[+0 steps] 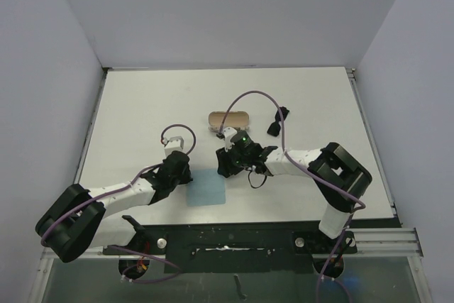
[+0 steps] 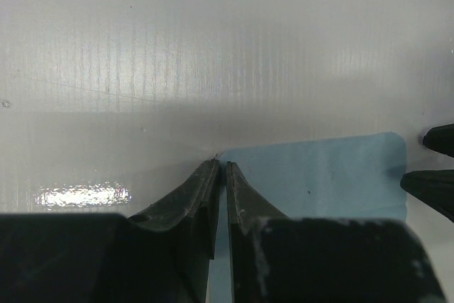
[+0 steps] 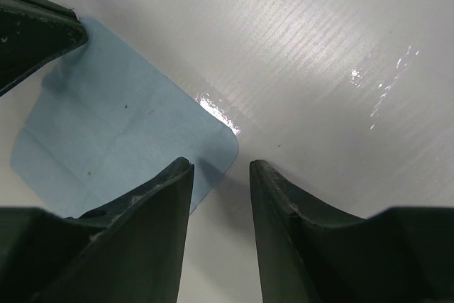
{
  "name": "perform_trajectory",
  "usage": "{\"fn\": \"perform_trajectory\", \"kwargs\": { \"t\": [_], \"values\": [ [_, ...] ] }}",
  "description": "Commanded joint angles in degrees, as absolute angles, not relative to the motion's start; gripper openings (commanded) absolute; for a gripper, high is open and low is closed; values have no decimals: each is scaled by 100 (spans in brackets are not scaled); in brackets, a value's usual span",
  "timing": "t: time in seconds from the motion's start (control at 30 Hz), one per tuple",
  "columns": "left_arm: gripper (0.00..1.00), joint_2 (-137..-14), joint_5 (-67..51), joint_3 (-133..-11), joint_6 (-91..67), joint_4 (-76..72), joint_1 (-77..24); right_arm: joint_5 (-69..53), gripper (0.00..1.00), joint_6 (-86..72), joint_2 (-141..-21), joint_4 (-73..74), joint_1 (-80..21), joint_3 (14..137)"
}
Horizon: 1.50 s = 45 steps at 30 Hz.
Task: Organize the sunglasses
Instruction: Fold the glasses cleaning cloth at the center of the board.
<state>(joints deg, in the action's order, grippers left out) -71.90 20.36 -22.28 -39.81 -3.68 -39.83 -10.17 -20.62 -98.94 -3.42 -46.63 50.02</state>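
The black sunglasses (image 1: 278, 122) lie on the white table at the back right, a little right of the oblong tan case (image 1: 228, 120). Neither gripper is near them. Both grippers are down at the light blue cloth (image 1: 206, 189). My left gripper (image 2: 221, 163) is pinched shut on the cloth's (image 2: 319, 175) left far corner. My right gripper (image 3: 220, 164) is open and straddles the cloth's (image 3: 106, 125) other far corner, one finger over the cloth and one over bare table. In the top view the left gripper (image 1: 189, 177) and right gripper (image 1: 224, 171) flank the cloth.
The right arm's purple cable (image 1: 255, 97) loops over the table between the case and the sunglasses. The right gripper's fingertips (image 2: 436, 189) show at the right edge of the left wrist view. The table's near edge (image 1: 234, 223) is just in front of the cloth.
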Motion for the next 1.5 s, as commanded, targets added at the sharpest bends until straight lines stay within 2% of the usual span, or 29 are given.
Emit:
{"fn": "perform_trajectory", "kwargs": {
  "t": [0.0,0.6,1.03,1.2,1.4,1.47],
  "values": [
    [9,-7165,1994,-2421,-3964,-477,-4025,-1063,38,-2109,-9970,-547,-4738,5251],
    [9,-7137,1971,-2367,-3968,-542,-4034,-881,30,-2116,-10185,-309,-4903,5473],
    [9,-7148,1952,-2319,-3983,-579,-4042,-774,31,-2069,-10141,-300,-4861,5370],
    [9,-7150,1966,-2322,-3987,-565,-4038,-767,21,-2072,-10179,-330,-4850,5340],
    [8,-7137,1961,-2329,-3980,-562,-4043,-782,19,-2116,-10180,-373,-4859,5317],
    [6,-7149,1960,-2338,-3968,-556,-4037,-782,14,-2105,-10170,-371,-4858,5324]
  ]
}}
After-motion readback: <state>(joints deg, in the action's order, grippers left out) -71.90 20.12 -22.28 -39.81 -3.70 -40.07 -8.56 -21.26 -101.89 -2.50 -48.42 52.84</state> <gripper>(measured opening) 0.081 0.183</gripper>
